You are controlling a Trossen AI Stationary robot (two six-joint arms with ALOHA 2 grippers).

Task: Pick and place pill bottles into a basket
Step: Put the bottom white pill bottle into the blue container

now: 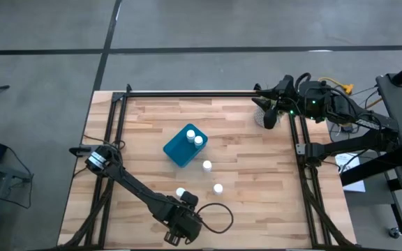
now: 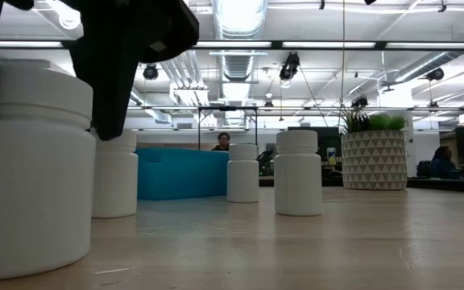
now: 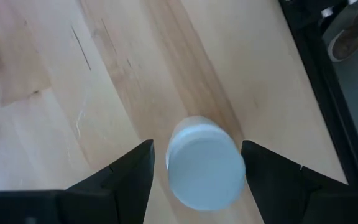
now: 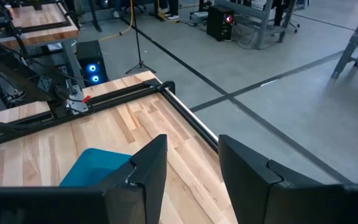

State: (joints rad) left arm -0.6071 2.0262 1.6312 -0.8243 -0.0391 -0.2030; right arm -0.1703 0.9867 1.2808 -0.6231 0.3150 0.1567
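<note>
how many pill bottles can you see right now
6, maybe. Two stand in the basket. Two sit apart on the table. One's beside the left gripper. One's between its fingers.

Open wood table (image 1: 257, 174) lies right of the teal basket (image 1: 181, 148). Two loose pill bottles (image 1: 207, 165) (image 1: 218, 188) stand just beyond the basket's near-right side. The left gripper (image 3: 194, 163) straddles another bottle (image 3: 205, 163) with free gaps either side. A plant pot (image 2: 374, 159) occupies the far right corner.

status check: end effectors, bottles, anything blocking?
Left end effector open, straddling a pill bottle at near edge. Right end effector open, parked far right. Two bottles in basket. Nothing blocking.
</note>
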